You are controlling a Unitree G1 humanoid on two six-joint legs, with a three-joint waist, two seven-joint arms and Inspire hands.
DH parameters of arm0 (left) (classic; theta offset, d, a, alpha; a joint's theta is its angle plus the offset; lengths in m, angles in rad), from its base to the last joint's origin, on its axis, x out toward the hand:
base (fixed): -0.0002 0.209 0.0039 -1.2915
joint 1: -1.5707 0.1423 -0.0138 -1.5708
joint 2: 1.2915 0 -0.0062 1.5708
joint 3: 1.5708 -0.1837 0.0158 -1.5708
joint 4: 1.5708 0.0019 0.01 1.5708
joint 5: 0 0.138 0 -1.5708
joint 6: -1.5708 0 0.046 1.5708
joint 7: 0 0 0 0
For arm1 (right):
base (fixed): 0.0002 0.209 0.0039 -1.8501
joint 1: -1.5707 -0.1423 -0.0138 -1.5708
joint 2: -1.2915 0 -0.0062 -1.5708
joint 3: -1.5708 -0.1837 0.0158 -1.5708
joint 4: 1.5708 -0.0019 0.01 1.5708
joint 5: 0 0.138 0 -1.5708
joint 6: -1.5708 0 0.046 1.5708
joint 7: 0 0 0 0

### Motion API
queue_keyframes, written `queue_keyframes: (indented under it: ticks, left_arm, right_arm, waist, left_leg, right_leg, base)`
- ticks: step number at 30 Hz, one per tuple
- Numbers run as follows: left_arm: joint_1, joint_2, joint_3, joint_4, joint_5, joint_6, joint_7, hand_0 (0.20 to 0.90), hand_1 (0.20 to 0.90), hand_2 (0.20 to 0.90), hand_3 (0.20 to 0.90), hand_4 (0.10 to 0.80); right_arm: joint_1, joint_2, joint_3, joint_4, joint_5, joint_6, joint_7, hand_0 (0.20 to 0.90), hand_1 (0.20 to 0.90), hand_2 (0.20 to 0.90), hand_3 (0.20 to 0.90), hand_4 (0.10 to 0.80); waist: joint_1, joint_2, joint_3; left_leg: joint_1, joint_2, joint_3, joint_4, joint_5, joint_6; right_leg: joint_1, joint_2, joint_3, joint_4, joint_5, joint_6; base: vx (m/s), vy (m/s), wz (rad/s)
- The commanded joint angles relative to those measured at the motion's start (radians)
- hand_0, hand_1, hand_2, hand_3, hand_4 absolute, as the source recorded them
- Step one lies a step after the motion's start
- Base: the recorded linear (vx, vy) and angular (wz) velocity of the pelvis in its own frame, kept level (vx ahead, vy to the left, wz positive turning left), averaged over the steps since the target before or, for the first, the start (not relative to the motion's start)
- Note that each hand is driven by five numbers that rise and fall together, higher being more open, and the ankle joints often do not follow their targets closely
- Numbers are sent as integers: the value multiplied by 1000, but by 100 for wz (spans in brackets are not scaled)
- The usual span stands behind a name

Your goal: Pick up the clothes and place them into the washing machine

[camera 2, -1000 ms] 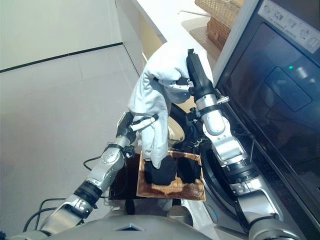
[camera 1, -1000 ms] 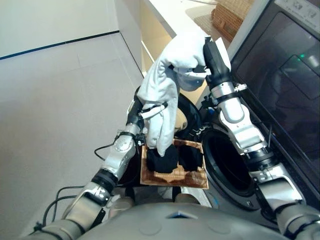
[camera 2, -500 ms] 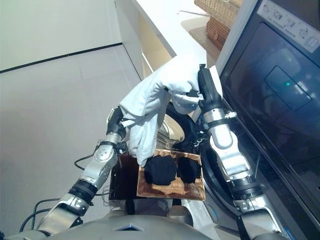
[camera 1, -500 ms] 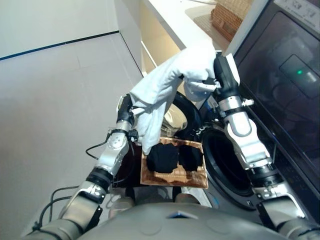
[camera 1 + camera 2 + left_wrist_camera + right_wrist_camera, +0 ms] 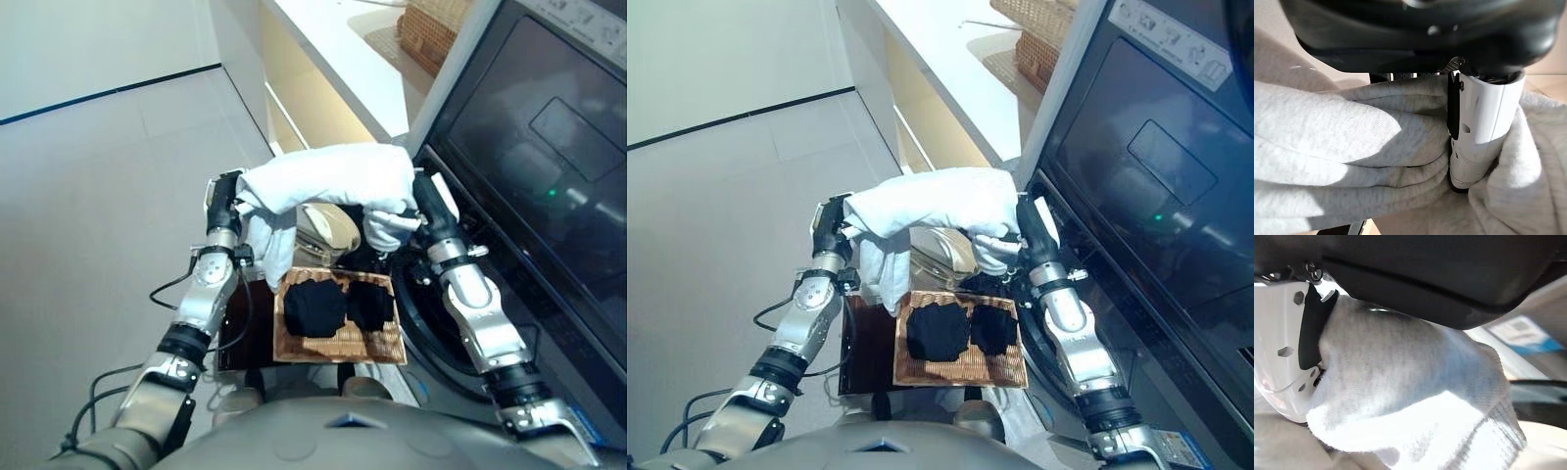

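Left eye view: the white garment (image 5: 328, 181) is stretched between both hands, above the open drum door of the washing machine (image 5: 431, 304). The left hand (image 5: 223, 201) pinches one end of the cloth; the right hand (image 5: 428, 211) pinches the other, just outside the door opening. A loose fold hangs below the left hand's fingers, beside the woven tray (image 5: 338, 338).

Right eye view: the same span shows. Two dark clothes (image 5: 936, 331) lie on the woven tray, below and between the hands, not yet collected.

Left wrist view: the white-covered thumb (image 5: 1481, 132) presses cloth folds against the fingers; grip closed on the garment.

Right wrist view: the thumb cover (image 5: 1283, 352) clamps a bunch of cloth against the fingers; grip closed.

Status, as judged: pick-up complete for one garment; insertion into the drum remains, then the dark clothes.
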Motion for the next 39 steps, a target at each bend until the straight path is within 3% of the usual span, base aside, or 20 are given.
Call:
queue_keyframes:
  ticks: [1,17,27,39]
  left_arm:
    - [-219,30,69,-52,13,-172,6,200,200,200,200,300]
    - [-285,26,73,-84,-10,-180,-41,200,200,200,200,300]
    - [-252,-28,34,-70,-421,-153,-346,200,200,200,200,300]
    - [-235,44,18,20,-485,-106,-492,200,200,200,200,300]
  right_arm:
    - [-44,-7,-15,-33,27,-102,47,200,200,200,200,300]
    - [-73,-67,95,81,-86,-76,152,200,200,200,200,300]
    - [-101,-36,113,139,-67,-75,183,200,200,200,200,300]
    - [-129,-14,121,255,-63,-82,182,200,200,200,200,300]
  waist:
    - [11,-16,-102]
    - [16,-18,-102]
    - [11,-10,-108]
    - [8,-5,-115]
  left_leg:
    - [17,42,-15,-8,-45,-71]
    - [12,43,-23,-8,-41,-72]
    - [16,43,-21,-8,-42,-72]
    - [18,41,-17,-8,-42,-74]
  right_leg:
    - [-50,-29,-16,19,6,29]
    - [-47,-30,-20,17,7,30]
    - [-48,-31,-18,18,8,32]
    - [-49,-30,-12,17,11,32]
  base:
    - [0,0,0]
    - [0,0,0]
    - [0,0,0]
    - [0,0,0]
